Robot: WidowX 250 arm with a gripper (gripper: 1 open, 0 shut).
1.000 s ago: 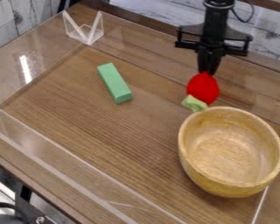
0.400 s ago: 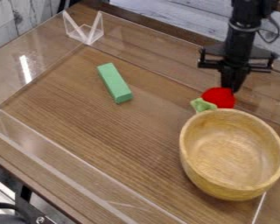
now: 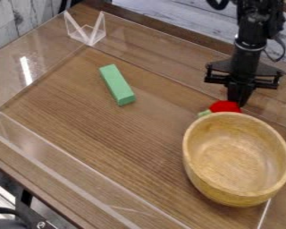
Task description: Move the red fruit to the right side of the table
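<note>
**Inspector:** Begin with the largest item. Dial is the view, twelve at the top.

**Assistant:** Table [image 3: 74, 143]: in place. Bowl [image 3: 236, 199]: at four o'clock on it, upright, slightly nearer five o'clock than a second ago.

**Inspector:** Gripper [image 3: 239, 100]?

**Assistant:** Shifted toward four o'clock over the last second and now near the bowl's twelve o'clock rim. Its pincer is pressed together, tips at the fruit's upper edge. Whether it pinches the fruit or merely pushes it, I cannot tell.

**Inspector:** Green block [image 3: 117, 84]?

**Assistant:** Toward ten o'clock, well apart from the action. Unmoved.

**Inspector:** And the smallest, the red fruit [image 3: 225, 106]?

**Assistant:** At about three o'clock on the table, just beyond the bowl's twelve o'clock rim. It has travelled toward four o'clock with the gripper, and its leafy cap now points to about eight. Contact with the rim cannot be confirmed.

**Inspector:** Finding?

**Assistant:** Progress, in my judgement: the fruit is now farther right, and the task looks nearly met. Further travel toward six o'clock risks jamming it against the bowl; three o'clock seems the safer heading.
</note>
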